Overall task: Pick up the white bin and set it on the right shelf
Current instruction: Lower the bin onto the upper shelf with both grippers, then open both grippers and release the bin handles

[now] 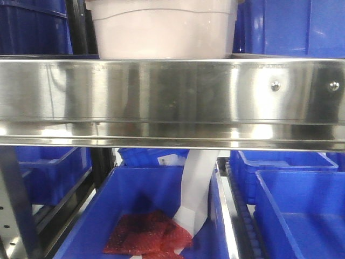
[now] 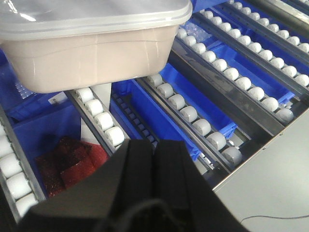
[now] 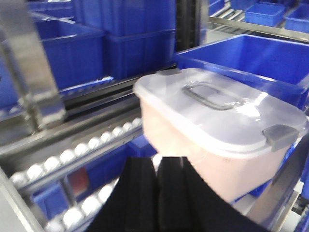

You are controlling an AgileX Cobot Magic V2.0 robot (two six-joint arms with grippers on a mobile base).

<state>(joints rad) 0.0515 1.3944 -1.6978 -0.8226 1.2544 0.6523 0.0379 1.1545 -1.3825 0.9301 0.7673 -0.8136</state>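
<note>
Front view: the white bin (image 1: 161,29) is seen resting on the right shelf (image 1: 161,94), directly above the wide steel front rail, at about 12 o'clock in the frame. Only its lower body is shown; the top is cut off by the frame edge. Two screw heads (image 1: 304,86) are noted on the rail toward 3 o'clock. Blue bins (image 1: 285,27) are seen beside and behind the white bin on the same level. Below the rail, another blue bin (image 1: 135,216) is seen holding red packets (image 1: 148,234) and a white upright piece (image 1: 197,197).

Left wrist view: the white bin is seen at 11 o'clock, lid (image 2: 91,14) on, its base sitting over roller tracks (image 2: 193,118). The left gripper (image 2: 153,159) is seen at 6 o'clock, dark fingers pressed together with no gap, nothing held, well clear of the bin.

Right wrist view: the white bin is seen at 3 o'clock, its clear lid fitted with a recessed grey handle (image 3: 212,95) and grey corner clips (image 3: 282,137). The right gripper (image 3: 157,166) is seen at 6 o'clock, fingers closed against each other and empty. Its tips lie just beside the bin's near wall; whether contact is made cannot be told, the picture being blurred.
</note>
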